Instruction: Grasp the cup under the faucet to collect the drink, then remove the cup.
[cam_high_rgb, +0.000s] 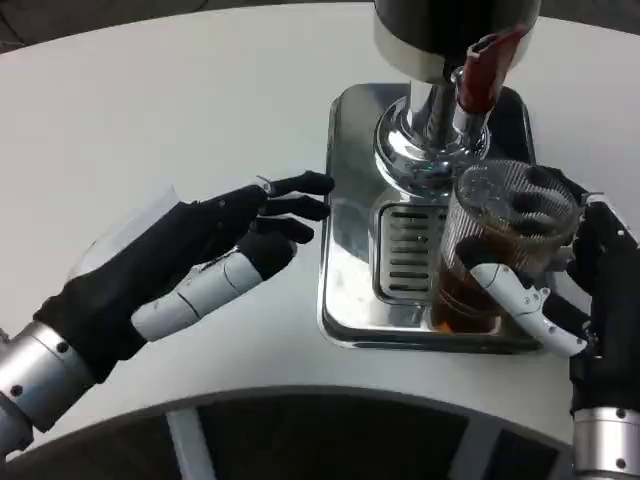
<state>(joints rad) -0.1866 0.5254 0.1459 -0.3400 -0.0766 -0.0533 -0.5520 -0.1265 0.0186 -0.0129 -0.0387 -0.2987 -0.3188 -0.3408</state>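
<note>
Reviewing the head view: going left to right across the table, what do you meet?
Left hand with dark fingers, open over the white table → shiny metal drip tray → ribbed clear cup of brown drink → right hand holding that cup.

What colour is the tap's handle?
Dark red, on the handle in the head view.
</note>
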